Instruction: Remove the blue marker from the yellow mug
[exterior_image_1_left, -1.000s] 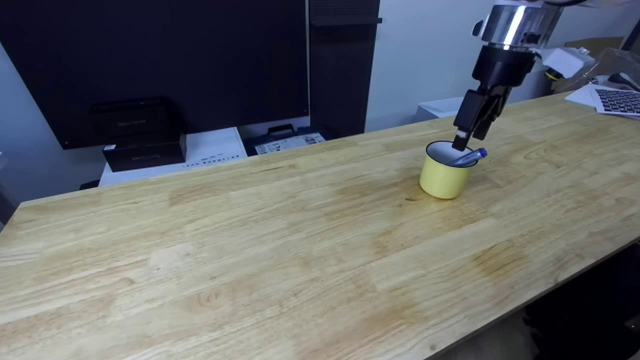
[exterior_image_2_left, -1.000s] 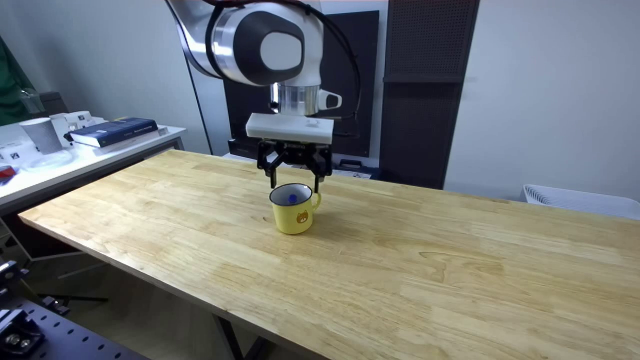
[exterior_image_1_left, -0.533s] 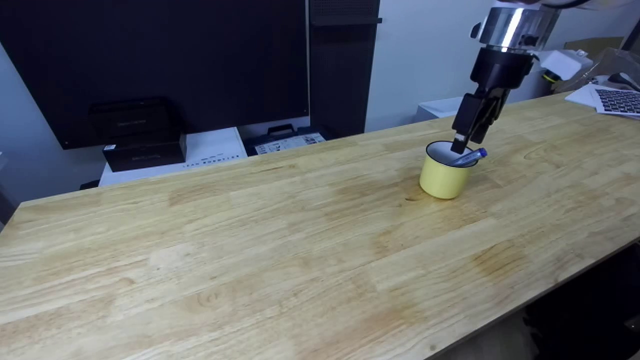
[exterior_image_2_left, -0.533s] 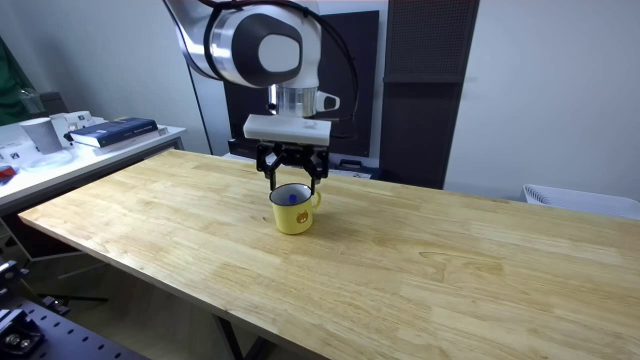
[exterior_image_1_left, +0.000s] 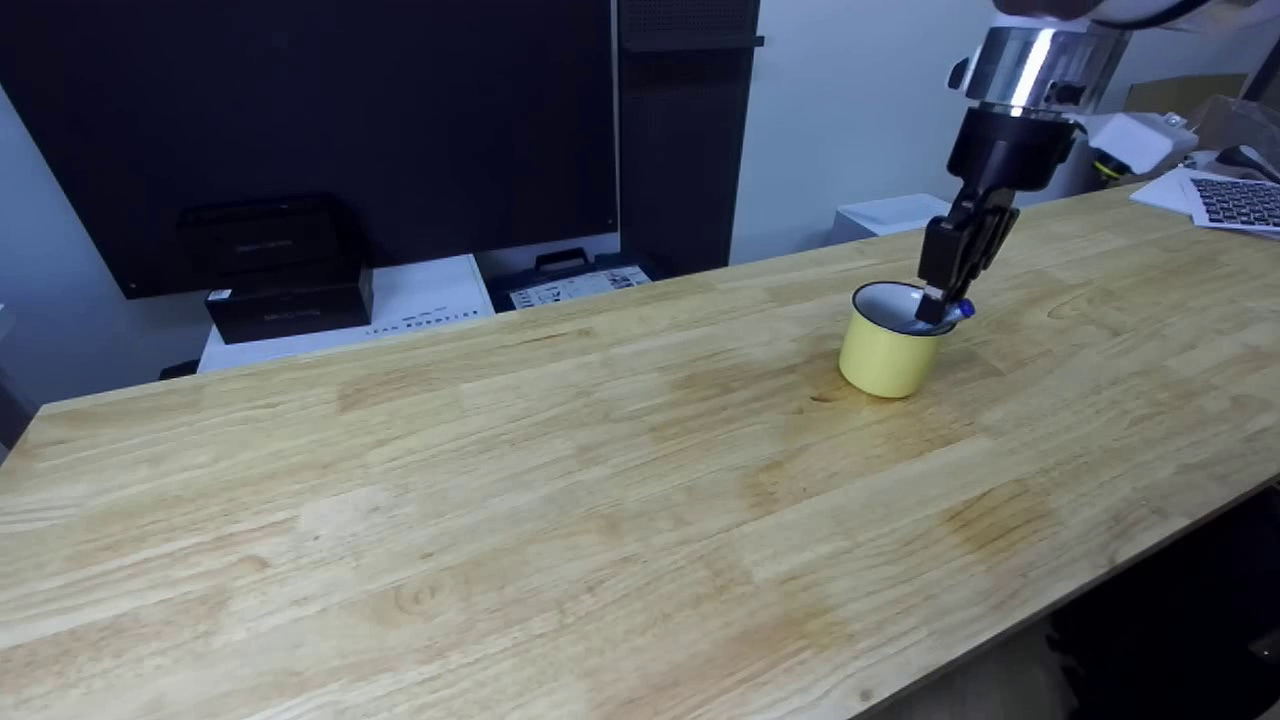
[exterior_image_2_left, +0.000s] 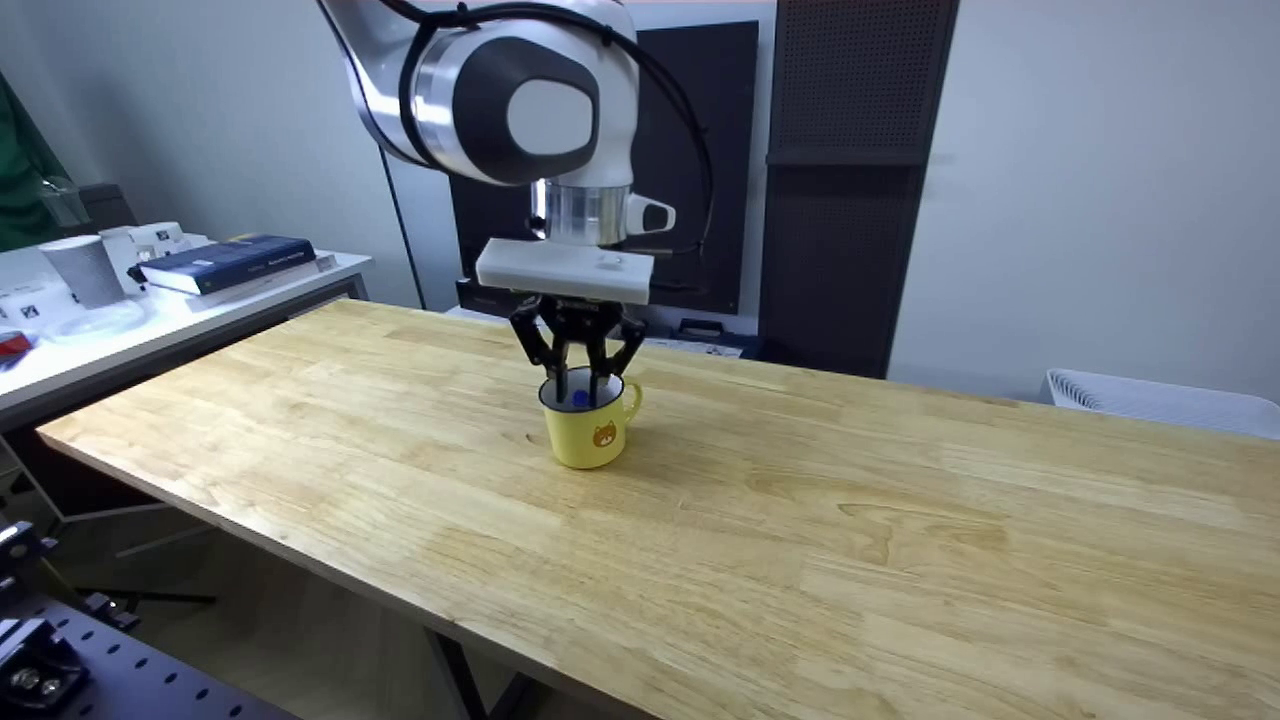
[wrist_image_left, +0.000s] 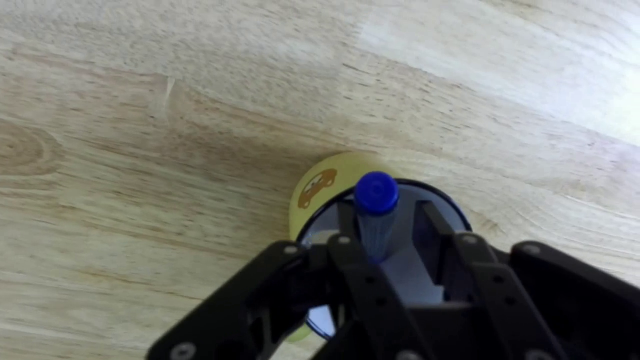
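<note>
The yellow mug (exterior_image_2_left: 575, 440) stands upright on the wooden table, its dark rim and bear print showing; it also appears in an exterior view (exterior_image_1_left: 885, 362). Leaning inside it with the cap end above the rim is the blue marker (wrist_image_left: 376, 192), its blue cap pointing out in an exterior view (exterior_image_1_left: 966, 309). My gripper (exterior_image_2_left: 577, 394) has both fingertips down in the mug's mouth. In the wrist view the gripper (wrist_image_left: 385, 207) stands part open with the marker between its fingers. The marker is close to one finger, and a gap shows to the opposite finger (wrist_image_left: 430, 240).
The long wooden table (exterior_image_2_left: 850, 560) carries the mug. A laptop (exterior_image_1_left: 1237, 203) sits at its far end. On a white side table are a dark blue book (exterior_image_2_left: 228, 264) and a grey cup (exterior_image_2_left: 85, 272). Black and white boxes (exterior_image_1_left: 290, 305) stand behind the table's back edge.
The gripper has come down into the mug's mouth, and its fingers have drawn much closer together on either side of the marker. The mug stays put; the marker's cap has shifted very slightly.
</note>
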